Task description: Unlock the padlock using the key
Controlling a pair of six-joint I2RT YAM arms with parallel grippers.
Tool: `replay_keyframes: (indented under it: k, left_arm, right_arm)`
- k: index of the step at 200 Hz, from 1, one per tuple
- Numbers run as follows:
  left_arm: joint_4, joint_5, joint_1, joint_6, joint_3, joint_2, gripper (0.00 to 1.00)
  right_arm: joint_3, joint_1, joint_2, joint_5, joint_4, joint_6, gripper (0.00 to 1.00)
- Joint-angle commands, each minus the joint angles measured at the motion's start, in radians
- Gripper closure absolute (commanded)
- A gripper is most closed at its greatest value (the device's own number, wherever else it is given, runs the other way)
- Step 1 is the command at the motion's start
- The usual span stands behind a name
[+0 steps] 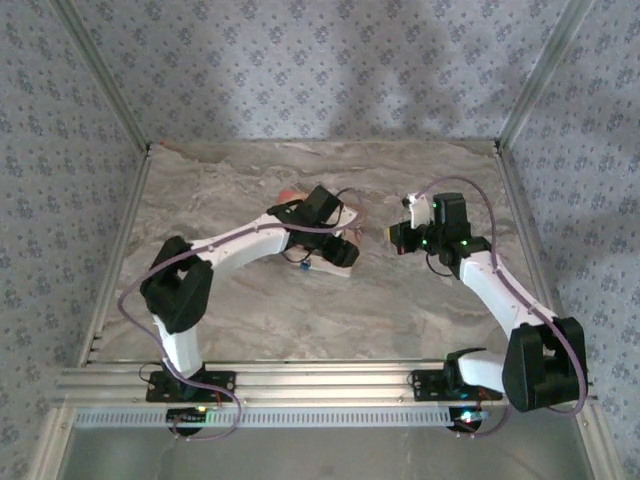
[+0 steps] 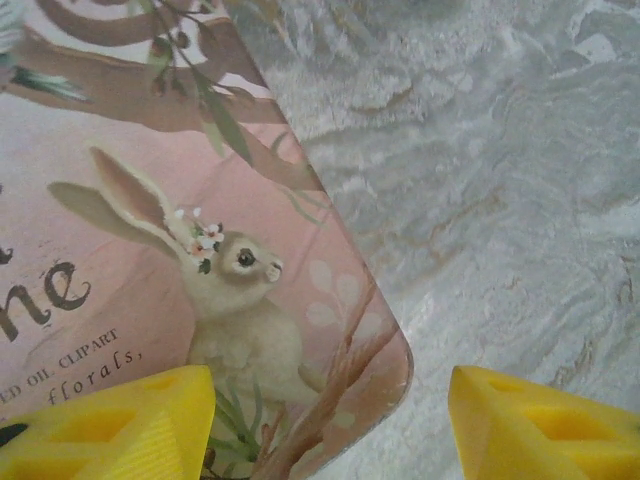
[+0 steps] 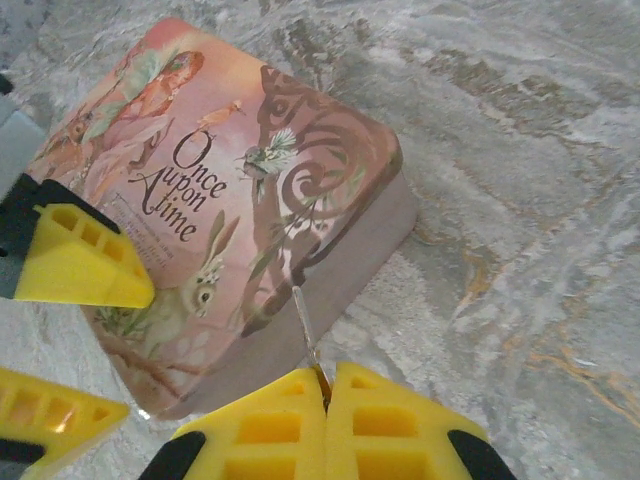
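Note:
My right gripper (image 3: pixel 327 385) is shut on the key (image 3: pixel 305 325). Its thin metal blade sticks out from between the yellow fingers and points at the side wall of a pink book-shaped box (image 3: pixel 230 200) printed "Once Upon a Time". The blade tip is still well short of that wall. My left gripper (image 2: pixel 330 440) is open and straddles the box's rounded corner (image 2: pixel 380 340), one finger (image 2: pixel 110 425) over the rabbit lid and the other (image 2: pixel 545 425) over the table. The padlock is hidden. From above, the left gripper is over the box (image 1: pixel 338 260) and the right one is off to the right of it.
The box lies on a marbled table (image 1: pixel 260 310) walled by patterned panels, with metal rails along the near edge (image 1: pixel 300 385). Both arms reach toward the table's middle. Open table lies to the right of the box (image 3: pixel 520 200).

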Motion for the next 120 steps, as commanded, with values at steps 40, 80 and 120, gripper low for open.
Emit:
replay_keyframes:
  k: [40, 80, 120]
  left_arm:
    - [0.051, -0.096, 0.001, -0.05, -0.148, -0.207, 0.29]
    - [0.153, -0.157, 0.067, -0.11, -0.323, -0.397, 0.15]
    - [0.259, -0.036, 0.198, -0.217, -0.525, -0.545, 0.12]
  right_arm:
    - [0.071, 0.094, 0.131, -0.071, 0.093, 0.078, 1.0]
    - [0.137, 0.167, 0.229, -0.085, 0.154, 0.119, 1.0]
    - [0.229, 0.235, 0.388, -0.139, 0.271, 0.208, 1.0]
